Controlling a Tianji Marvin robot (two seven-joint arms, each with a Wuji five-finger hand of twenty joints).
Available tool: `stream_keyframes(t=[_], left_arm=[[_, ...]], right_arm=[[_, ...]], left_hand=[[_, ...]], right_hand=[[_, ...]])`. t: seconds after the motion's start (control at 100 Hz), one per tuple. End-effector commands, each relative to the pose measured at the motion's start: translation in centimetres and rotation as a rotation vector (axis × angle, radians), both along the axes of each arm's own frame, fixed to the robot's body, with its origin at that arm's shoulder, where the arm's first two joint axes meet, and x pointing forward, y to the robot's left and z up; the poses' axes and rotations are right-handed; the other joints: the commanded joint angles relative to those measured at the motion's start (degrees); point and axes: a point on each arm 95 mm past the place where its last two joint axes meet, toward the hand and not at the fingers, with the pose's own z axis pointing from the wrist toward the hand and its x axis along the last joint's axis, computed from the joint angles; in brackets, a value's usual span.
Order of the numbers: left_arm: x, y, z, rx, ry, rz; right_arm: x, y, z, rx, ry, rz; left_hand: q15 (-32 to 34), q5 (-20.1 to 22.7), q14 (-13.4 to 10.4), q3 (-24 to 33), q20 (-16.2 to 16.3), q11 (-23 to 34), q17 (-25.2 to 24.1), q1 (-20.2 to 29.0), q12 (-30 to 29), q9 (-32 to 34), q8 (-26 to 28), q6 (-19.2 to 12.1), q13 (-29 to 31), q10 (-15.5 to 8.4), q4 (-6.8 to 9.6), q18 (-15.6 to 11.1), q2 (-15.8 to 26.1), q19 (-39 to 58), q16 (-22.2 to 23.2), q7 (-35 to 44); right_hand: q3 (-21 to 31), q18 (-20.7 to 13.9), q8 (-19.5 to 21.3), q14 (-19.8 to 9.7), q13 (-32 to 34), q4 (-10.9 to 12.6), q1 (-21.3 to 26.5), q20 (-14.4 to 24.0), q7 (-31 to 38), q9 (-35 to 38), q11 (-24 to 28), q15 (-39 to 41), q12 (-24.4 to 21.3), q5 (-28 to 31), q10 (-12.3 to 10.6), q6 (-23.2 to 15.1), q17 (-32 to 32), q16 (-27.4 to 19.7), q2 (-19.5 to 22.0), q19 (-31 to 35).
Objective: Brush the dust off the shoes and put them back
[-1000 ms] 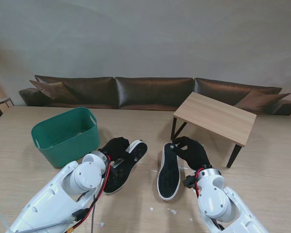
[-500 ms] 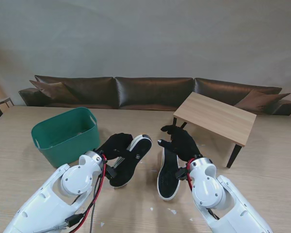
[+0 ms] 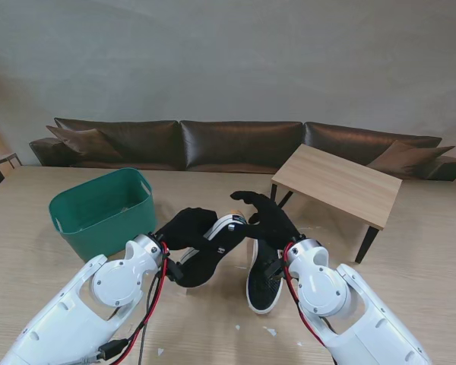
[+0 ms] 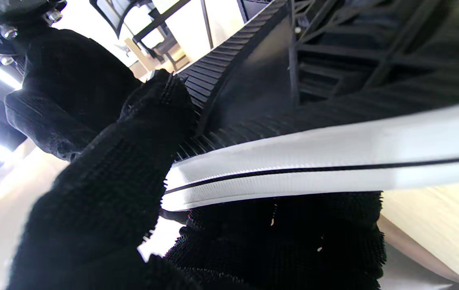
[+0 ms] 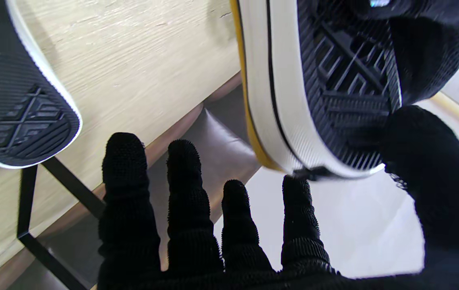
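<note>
Your left hand (image 3: 184,226) is clamped on a black sneaker (image 3: 213,255) with a white sole edge, lifted off the table (image 3: 53,281) and tilted, heel toward 1 o'clock. In the left wrist view, gloved fingers (image 4: 104,173) press against its ribbed sole and white rim.

Your right hand (image 3: 267,217) sits at 3 o'clock of that shoe's heel, fingers spread apart, gripping nothing. In the right wrist view, its fingertips (image 5: 296,193) lie just beside the heel rim; contact cannot be confirmed.

The second sneaker (image 3: 262,283) lies sole up on the table, nearer to you than the right hand.

A green bin (image 3: 102,213) stands at 9 o'clock of the left hand. A small wooden table (image 3: 338,182) stands at 2 o'clock of the right hand.
</note>
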Motion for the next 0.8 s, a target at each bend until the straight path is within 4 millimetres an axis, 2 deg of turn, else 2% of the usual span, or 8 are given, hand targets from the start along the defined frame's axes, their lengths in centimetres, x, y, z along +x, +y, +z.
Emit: stream_keyframes(t=[0.0, 0.18, 0.33, 0.42, 0.52, 0.54, 0.6, 0.79], left_arm=[[0.0, -0.8, 1.1, -0.018, -0.021, -0.029], [-0.1, -1.2, 1.5, -0.031, -0.037, -0.041], [0.1, -1.2, 1.6, -0.03, -0.058, -0.027], [0.1, -1.3, 1.7, -0.032, -0.068, -0.013], [0.2, -1.3, 1.7, -0.028, -0.075, 0.003], [0.2, -1.3, 1.7, -0.027, -0.076, 0.006], [0.2, -1.2, 1.6, -0.024, -0.075, 0.015], [0.3, -0.9, 1.3, -0.01, -0.075, 0.053]], right_arm=[[-0.6, 1.1, 0.1, 0.011, -0.005, 0.036], [-1.4, 2.0, -0.5, 0.026, 0.008, 0.087], [-1.9, 2.5, -0.9, 0.035, -0.003, 0.095], [-2.0, 2.9, -1.2, 0.04, -0.014, 0.084], [-1.9, 3.2, -1.4, 0.041, -0.043, 0.072], [-1.9, 3.3, -1.4, 0.039, -0.05, 0.071], [-1.7, 3.5, -1.5, 0.028, -0.07, 0.069], [-1.4, 4.1, -1.5, 0.015, -0.102, 0.074]], left_hand=[[4.4, 5.5, -2.8, 8.8, 0.8, 0.2, -1.0, 9.4, -0.4, 2.5, 1.2, -14.4, 1.5, -6.3, 5.37, -2.9, 4.1, 0.2, 3.3, 5.5], [4.7, 5.6, -2.5, 8.7, 1.0, 0.3, -0.9, 9.5, -0.4, 2.5, 1.2, -14.0, 1.6, -6.0, 5.35, -2.9, 4.1, 0.4, 3.6, 5.3], [5.2, 5.6, -2.4, 8.7, 1.3, 0.5, -0.7, 9.6, -0.4, 2.6, 1.3, -13.9, 1.7, -5.6, 5.31, -3.0, 4.0, 1.0, 3.9, 5.2], [5.5, 5.5, -2.4, 8.6, 1.5, 0.5, -0.7, 9.6, -0.3, 2.5, 1.3, -13.6, 1.6, -5.5, 5.25, -3.0, 4.1, 1.3, 4.0, 5.1], [5.8, 5.5, -2.4, 8.5, 1.6, 0.5, -0.8, 9.5, -0.3, 2.5, 1.4, -13.4, 1.6, -5.6, 5.19, -3.0, 4.2, 1.5, 4.1, 5.1], [5.9, 5.4, -2.6, 8.5, 1.7, 0.5, -0.9, 9.5, -0.3, 2.5, 1.4, -13.4, 1.6, -5.5, 5.18, -3.0, 4.1, 1.5, 4.1, 5.1], [6.1, 5.3, -2.5, 8.5, 1.7, 0.5, -1.1, 9.5, -0.3, 2.3, 1.6, -13.1, 1.4, -5.5, 5.14, -2.9, 4.3, 1.6, 4.2, 5.1], [6.7, 3.3, -2.0, 8.4, 2.3, 0.5, -3.0, 10.0, 0.7, 0.7, 3.1, -10.4, -0.2, -4.3, 4.95, -1.7, 5.5, 1.7, 4.5, 5.4]], right_hand=[[1.2, 0.0, 1.9, -0.6, 0.1, -0.4, 0.2, 1.5, -0.6, -1.3, 0.5, -0.6, -0.7, -1.1, -2.7, -2.5, -15.2, -0.7, -4.4, -1.6], [4.8, -0.3, 6.4, -0.7, 2.6, -0.9, 1.3, 2.8, 3.4, 2.8, 3.7, 1.2, 1.4, 3.3, -3.2, -0.4, -14.1, 0.1, -6.7, -1.5], [10.4, -0.7, 11.5, -1.3, 7.3, -1.4, 3.3, 3.5, 12.9, 9.8, 9.7, 6.9, 6.4, 8.0, -2.6, 9.2, -11.4, 2.5, -9.4, 2.2], [14.2, -1.2, 13.5, -2.0, 13.1, -1.5, 6.0, 3.2, 20.5, 17.0, 15.5, 14.2, 10.9, 12.3, -2.5, 12.5, -7.8, 5.3, -9.8, 7.4], [18.0, -1.4, 15.0, -3.8, 22.8, -1.7, 9.1, 2.8, 26.2, 27.7, 20.0, 22.8, 14.9, 20.4, -2.6, 11.2, -1.0, 8.2, -10.8, 15.7], [18.0, -1.5, 14.6, -3.9, 23.5, -2.6, 9.4, 2.5, 26.6, 28.6, 20.1, 23.4, 15.3, 21.2, -2.6, 11.1, -0.5, 8.3, -11.0, 16.5], [18.3, -2.2, 6.3, -5.3, 30.0, -11.1, 13.9, -0.2, 36.6, 36.7, 21.2, 28.2, 19.3, 24.8, -2.6, 7.9, 5.3, 9.7, -14.2, 23.1], [23.7, -3.0, 1.6, -6.3, 40.6, -10.8, 18.1, -2.1, 47.2, 46.4, 23.9, 37.8, 25.4, 32.6, -2.2, 4.1, 15.5, 13.2, -15.9, 30.3]])
